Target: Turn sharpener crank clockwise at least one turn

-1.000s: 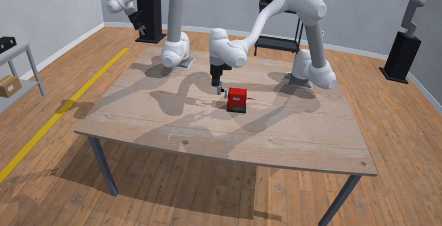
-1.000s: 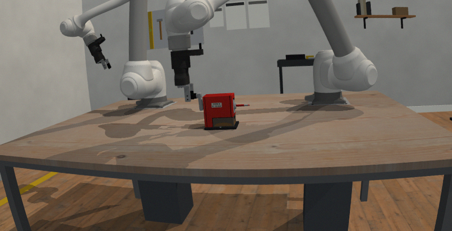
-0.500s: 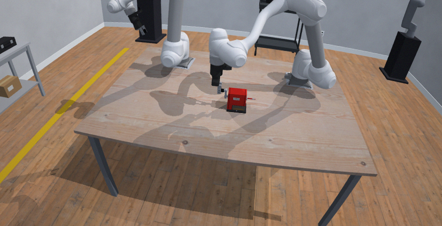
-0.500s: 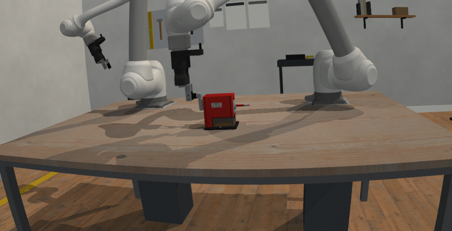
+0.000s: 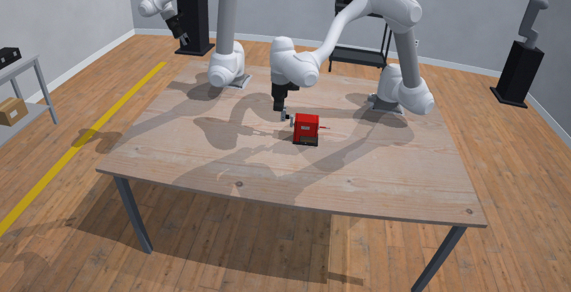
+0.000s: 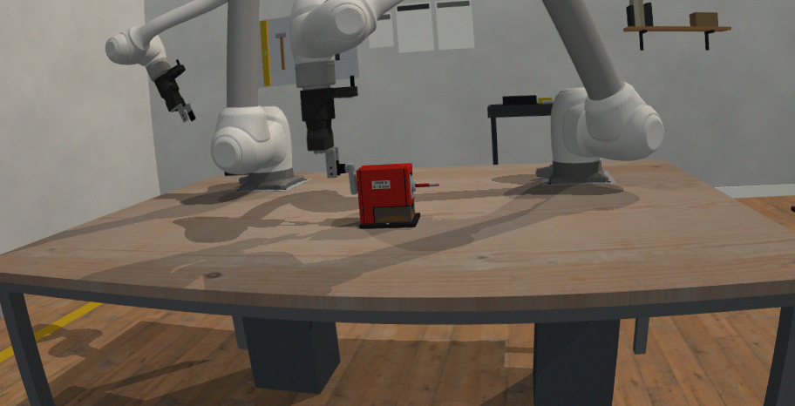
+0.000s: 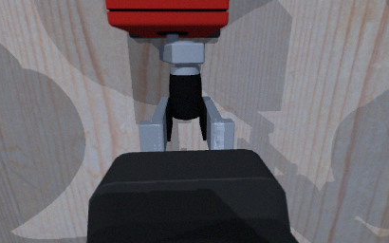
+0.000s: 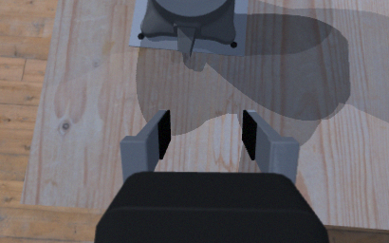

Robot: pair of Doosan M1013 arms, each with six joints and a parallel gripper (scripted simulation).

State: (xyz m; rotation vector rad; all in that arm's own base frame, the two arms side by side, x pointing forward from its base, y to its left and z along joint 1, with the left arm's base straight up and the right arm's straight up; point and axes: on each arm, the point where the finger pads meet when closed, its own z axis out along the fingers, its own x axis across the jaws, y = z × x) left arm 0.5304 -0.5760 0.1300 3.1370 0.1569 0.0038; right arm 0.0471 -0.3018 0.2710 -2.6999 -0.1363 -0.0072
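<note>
left fingers (image 5: 284, 114) (image 6: 334, 164) pinch the crank's black knob (image 7: 185, 95); circle it clockwise smoothly, grip level; right fingers (image 5: 185, 39) (image 6: 187, 113) spread.

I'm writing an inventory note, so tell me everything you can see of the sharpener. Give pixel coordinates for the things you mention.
The sharpener (image 5: 306, 126) (image 6: 384, 188) (image 7: 168, 17) is a boxy, glossy red body standing upright on a black base on the wooden table. Its front has a small white label above a brownish window. A grey crank with a black knob sits on one side; the left gripper's fingers hold that knob. A red stick with a pale tip juts from the opposite side.
</note>
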